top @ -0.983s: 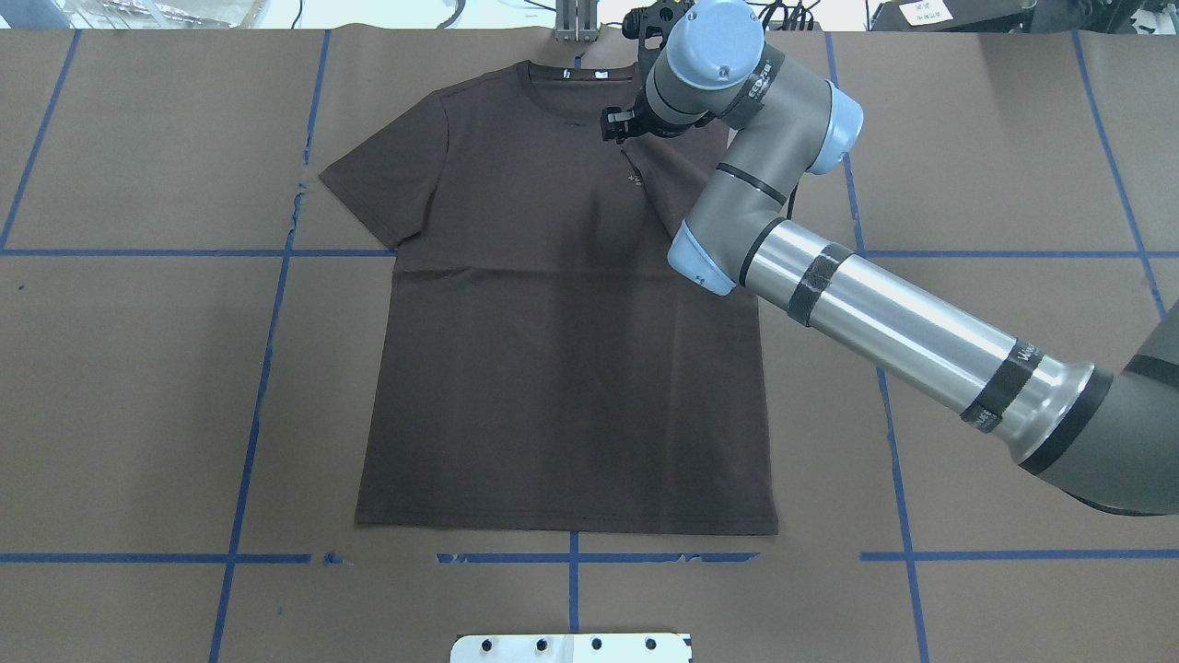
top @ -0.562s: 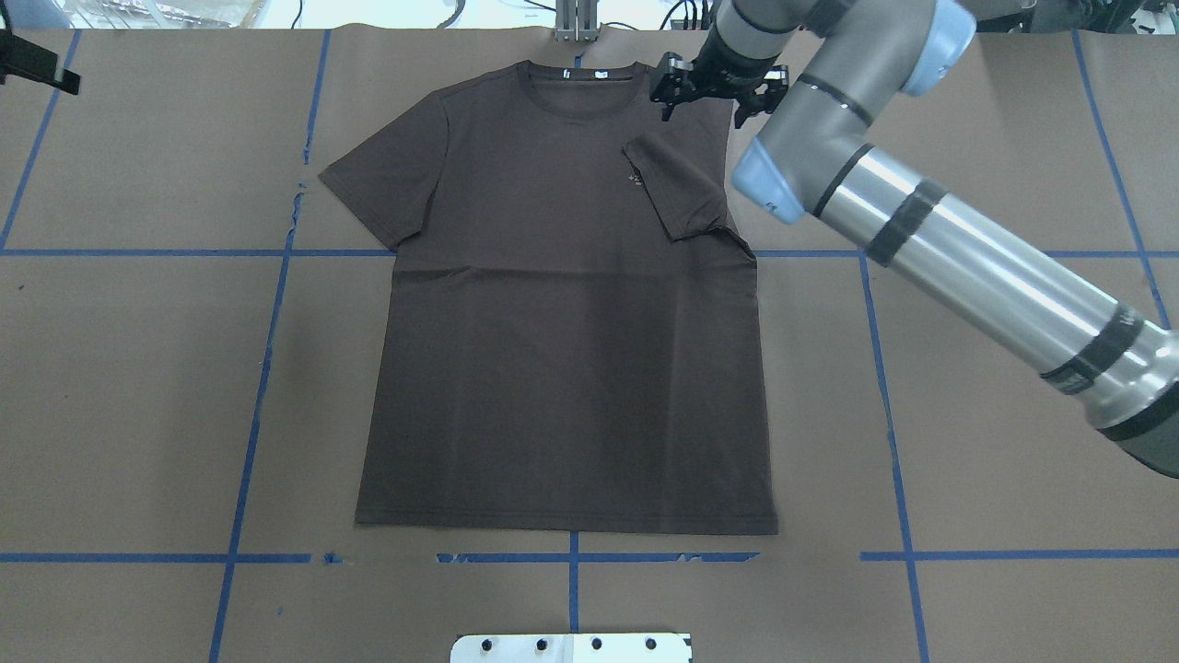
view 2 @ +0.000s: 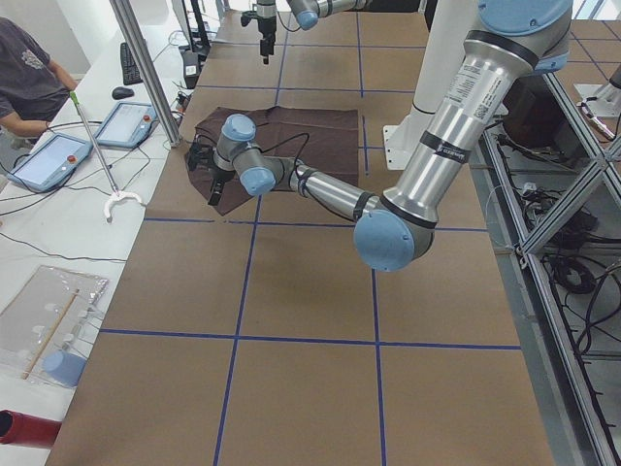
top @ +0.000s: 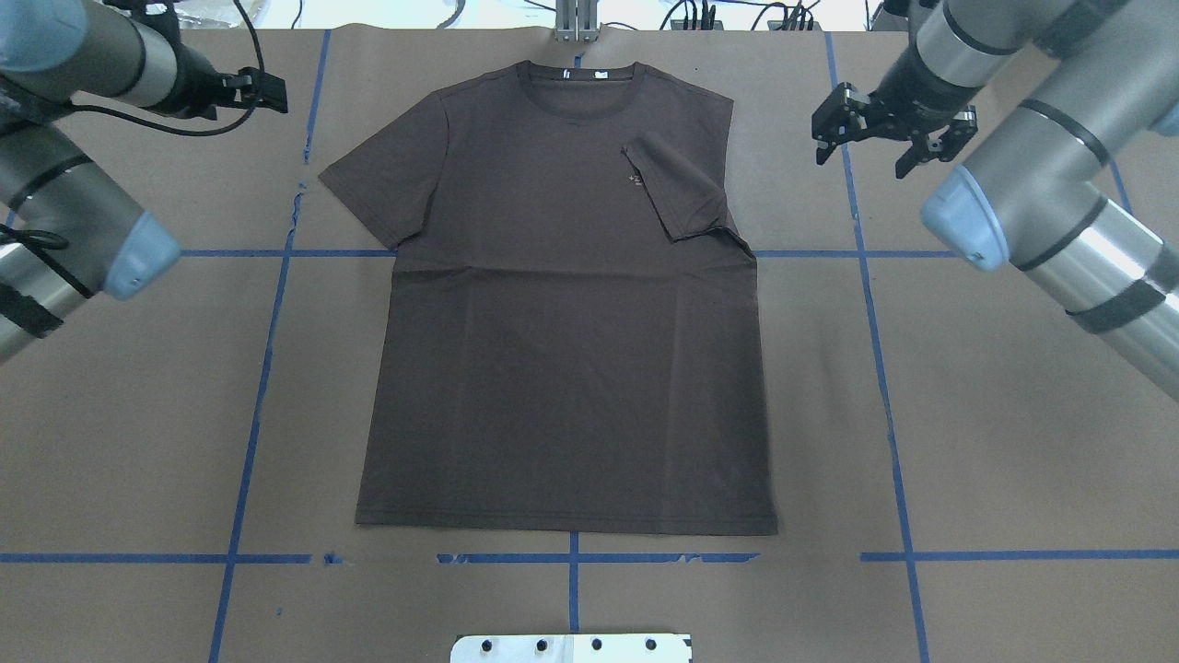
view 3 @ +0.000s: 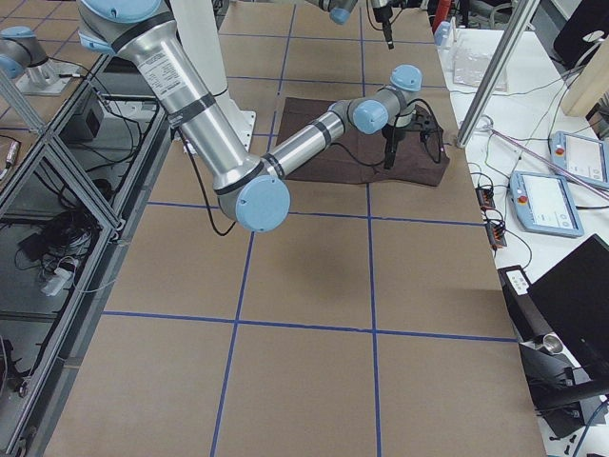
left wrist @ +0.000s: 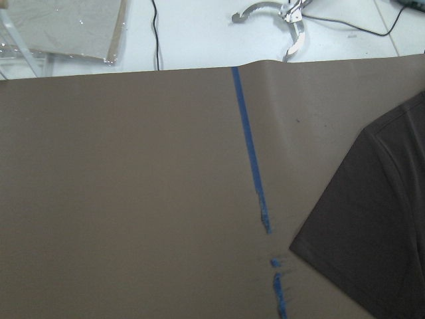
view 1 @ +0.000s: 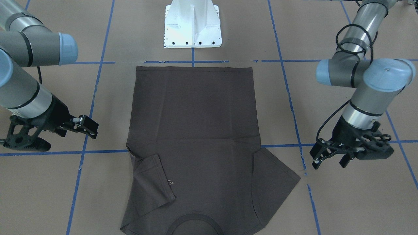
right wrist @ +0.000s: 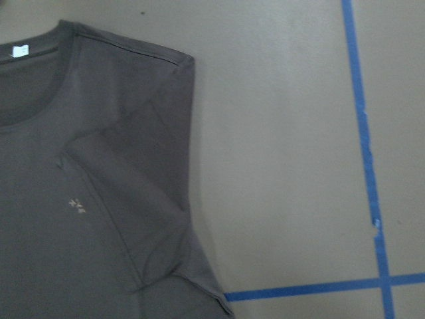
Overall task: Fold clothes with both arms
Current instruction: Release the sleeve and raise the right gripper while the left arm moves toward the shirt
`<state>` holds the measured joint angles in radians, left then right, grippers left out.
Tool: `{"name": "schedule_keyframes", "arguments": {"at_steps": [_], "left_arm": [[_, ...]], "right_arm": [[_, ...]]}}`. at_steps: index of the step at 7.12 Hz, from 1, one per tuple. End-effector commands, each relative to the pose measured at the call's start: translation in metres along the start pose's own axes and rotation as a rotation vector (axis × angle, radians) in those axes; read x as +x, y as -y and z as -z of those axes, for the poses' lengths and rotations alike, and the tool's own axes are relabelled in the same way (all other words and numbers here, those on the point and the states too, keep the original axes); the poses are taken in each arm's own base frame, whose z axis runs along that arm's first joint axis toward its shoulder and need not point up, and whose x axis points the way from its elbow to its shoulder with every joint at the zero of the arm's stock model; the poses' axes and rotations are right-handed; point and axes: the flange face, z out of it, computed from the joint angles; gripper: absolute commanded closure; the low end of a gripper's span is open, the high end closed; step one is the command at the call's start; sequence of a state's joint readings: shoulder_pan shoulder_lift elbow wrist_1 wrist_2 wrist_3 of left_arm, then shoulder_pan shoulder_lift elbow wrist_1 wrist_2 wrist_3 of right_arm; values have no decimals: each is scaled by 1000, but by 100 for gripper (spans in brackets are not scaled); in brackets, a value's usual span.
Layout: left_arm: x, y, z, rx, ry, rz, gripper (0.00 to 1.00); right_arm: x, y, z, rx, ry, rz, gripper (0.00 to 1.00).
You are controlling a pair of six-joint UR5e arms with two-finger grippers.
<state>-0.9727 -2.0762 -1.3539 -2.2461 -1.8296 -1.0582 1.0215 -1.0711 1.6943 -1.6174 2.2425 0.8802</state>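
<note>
Brown shirt (top: 562, 368) lies flat on your desk (top: 967, 414) with one sleeve (top: 677, 193) folded in, the other sleeve (top: 387, 175) and body left; left fingers (view 1: 317, 156) and right fingers (top: 822, 138) hang spread, empty.

You have one T-shirt (top: 562, 368), plain dark brown-grey, with a small pale logo (top: 634, 179) right of centre. Your tabletop (top: 1013, 414): flat brown, gridded with blue tape lines (top: 884, 396). Left arm (top: 55, 212) and right arm (top: 1087, 249): silver-grey, light blue caps. Left tool (top: 265, 92) and right tool (top: 863, 158): black.
</note>
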Motion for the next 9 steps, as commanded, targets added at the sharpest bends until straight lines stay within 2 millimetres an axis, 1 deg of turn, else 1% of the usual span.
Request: {"name": "schedule_keyframes", "arguments": {"at_steps": [1, 2, 3, 4, 6, 7, 9], "left_arm": [[15, -39, -62, 92, 22, 60, 0], [24, -43, -75, 93, 33, 56, 0], [27, -54, -81, 99, 17, 47, 0], [32, -69, -92, 98, 34, 36, 0], [27, -77, -102, 110, 64, 27, 0], [23, -77, -105, 114, 74, 27, 0], [25, -78, -105, 114, 72, 23, 1]], "right_arm": [[15, -27, 9, -21, -21, 61, 0], [22, -34, 7, -22, -19, 53, 0], [16, -38, 7, -21, -15, 52, 0], [15, -40, 7, -19, -14, 49, 0], [10, -43, 11, -12, -8, 56, 0], [9, -43, 12, -11, -6, 48, 0], [8, -42, 12, -9, -7, 37, 0]]}}
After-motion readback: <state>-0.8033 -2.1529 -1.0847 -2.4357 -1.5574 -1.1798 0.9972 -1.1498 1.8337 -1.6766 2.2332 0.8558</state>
